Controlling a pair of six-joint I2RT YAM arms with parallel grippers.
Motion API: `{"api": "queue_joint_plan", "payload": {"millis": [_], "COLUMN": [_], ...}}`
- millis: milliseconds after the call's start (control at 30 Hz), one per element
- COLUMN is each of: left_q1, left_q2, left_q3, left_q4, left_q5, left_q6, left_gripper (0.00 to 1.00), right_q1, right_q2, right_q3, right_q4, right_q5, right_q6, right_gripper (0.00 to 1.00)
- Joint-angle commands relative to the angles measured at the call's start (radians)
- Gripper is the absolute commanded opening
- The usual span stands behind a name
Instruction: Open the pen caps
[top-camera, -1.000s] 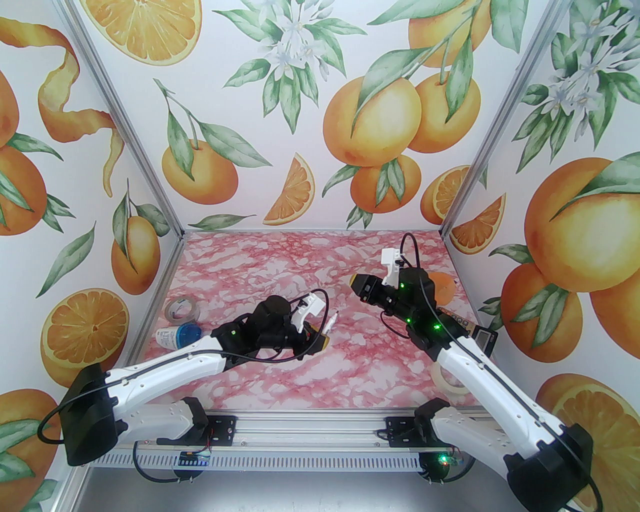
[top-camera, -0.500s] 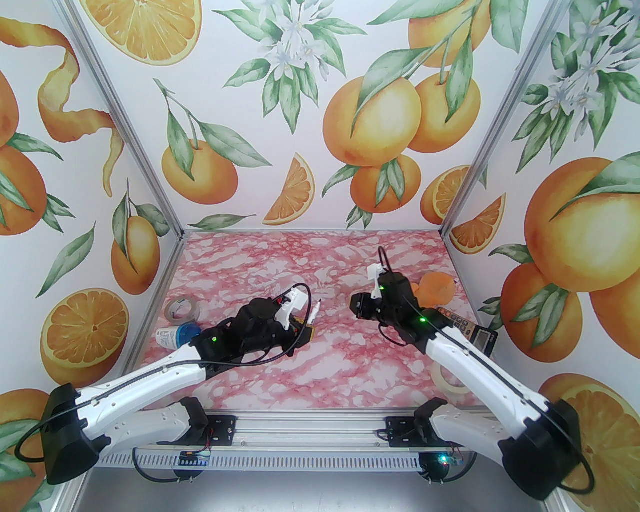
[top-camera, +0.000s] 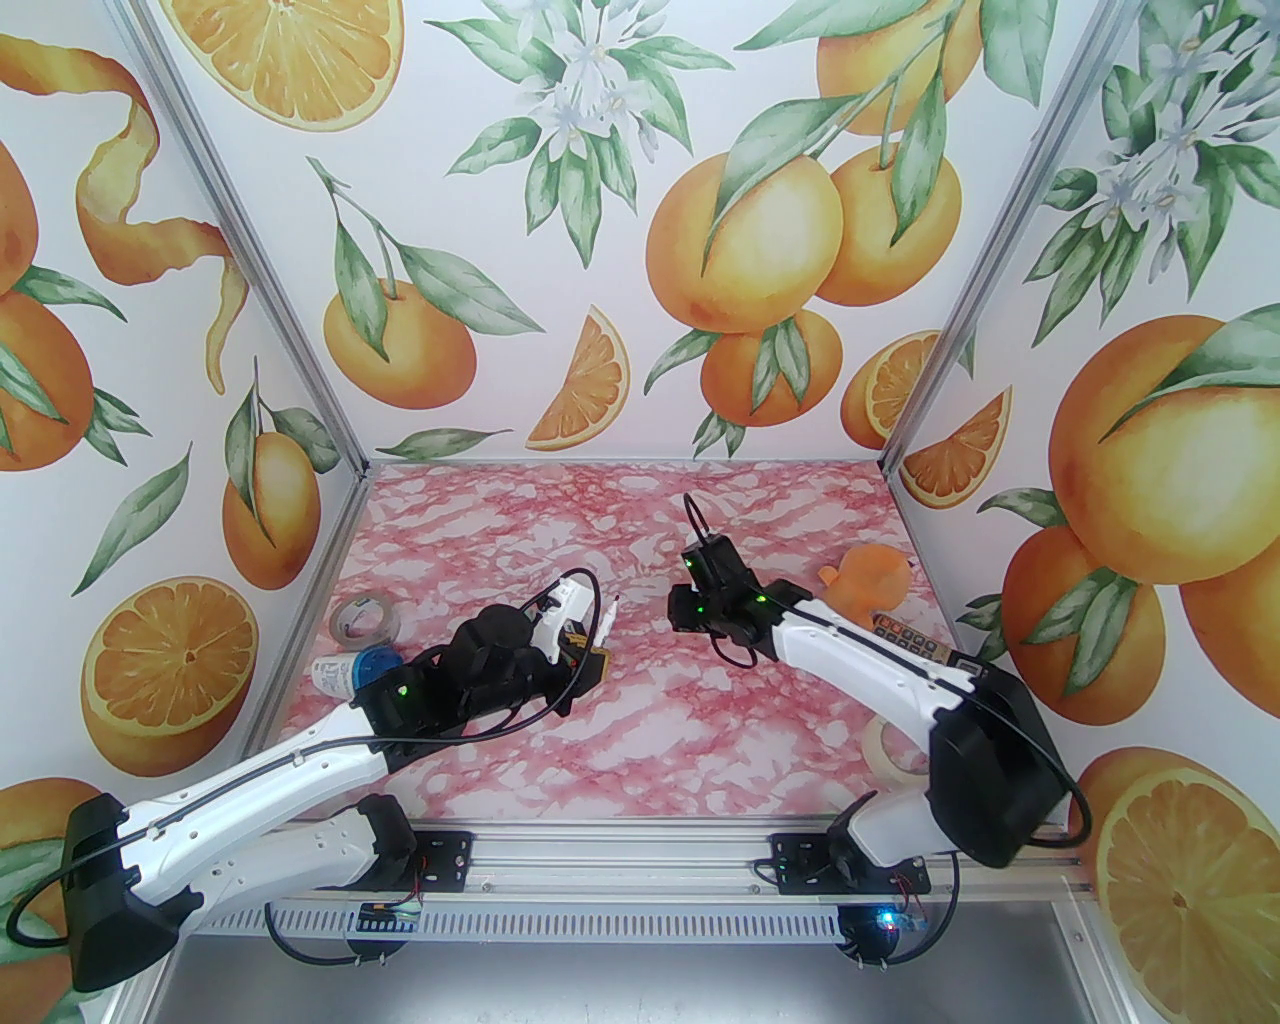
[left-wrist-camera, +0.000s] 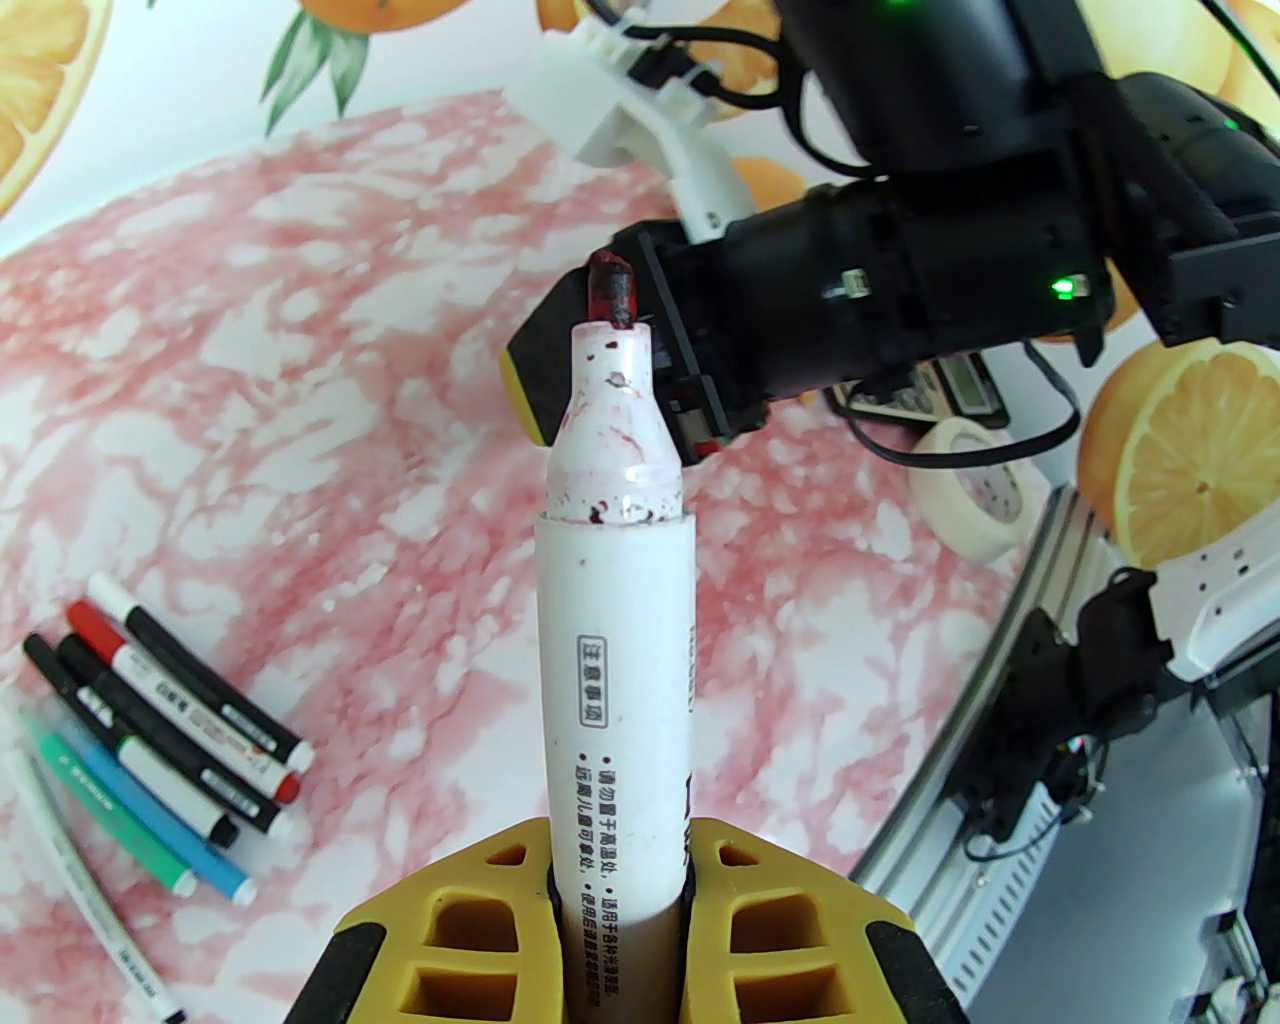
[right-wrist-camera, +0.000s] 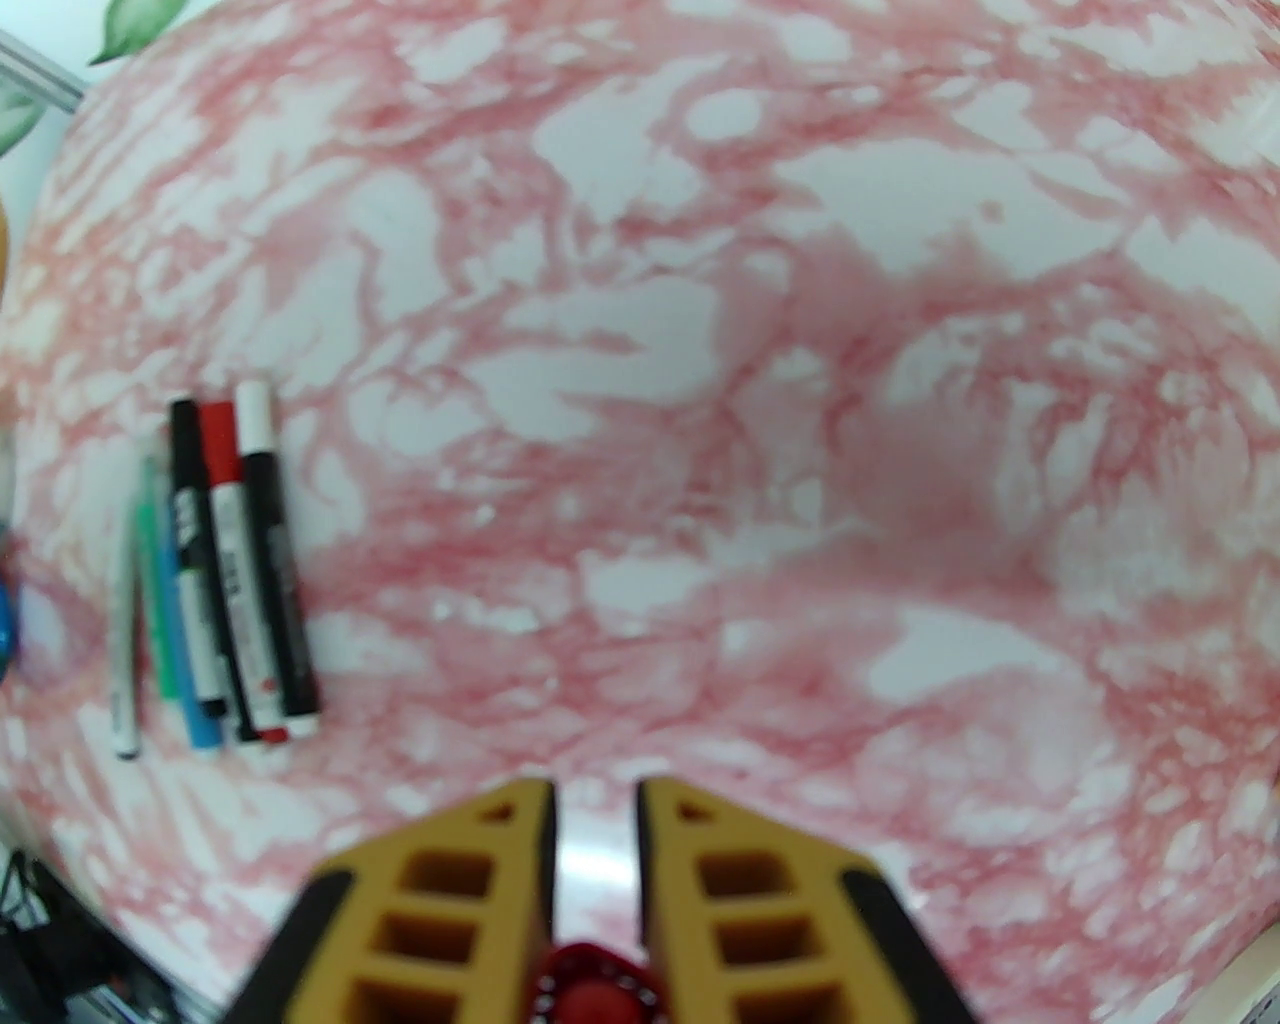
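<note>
My left gripper (left-wrist-camera: 617, 850) is shut on a white-barrelled pen (left-wrist-camera: 615, 640) that stands up out of it, its red tip (left-wrist-camera: 610, 290) bare. From above, this left gripper (top-camera: 590, 655) and the pen (top-camera: 607, 618) are left of the table's centre. My right gripper (top-camera: 680, 610) hovers just to the right of them, apart from the pen. Its jaws (right-wrist-camera: 595, 800) point down at the table and are shut on a red pen cap (right-wrist-camera: 590, 990) deep between them. Several capped pens (left-wrist-camera: 150, 740) lie side by side on the table (right-wrist-camera: 215, 570).
A tape roll (top-camera: 365, 617) and a blue-and-white container (top-camera: 350, 672) sit at the left edge. On the right are an orange toy (top-camera: 870, 580), a calculator (top-camera: 910, 640) and another tape roll (top-camera: 890, 750). The marble tabletop (top-camera: 620, 520) stretches behind both grippers.
The left gripper has drawn back to the left with the pen. The right gripper has moved left and down and tipped toward the table, and its elbow has swung in toward the middle.
</note>
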Motion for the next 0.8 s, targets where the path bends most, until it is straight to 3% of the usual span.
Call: {"api": "queue_joint_plan", "payload": {"millis": [0,767], "left_q1": [0.004,0.004], "left_q2": [-0.020,0.030], "left_q3": [-0.010,-0.001], "left_q4": [-0.016,0.008], "left_q5": [-0.015,0.035], "left_q6": [0.022,0.046], "left_gripper": [0.00,0.00], "right_q1": [0.007,-0.035], "right_q2": [0.050,0.190], "right_q3": [0.048,0.028], "right_q4": [0.021,0.001], "right_q5": [0.063,0.099], "right_q6": [0.016,0.010], "right_gripper": [0.12,0.14]}}
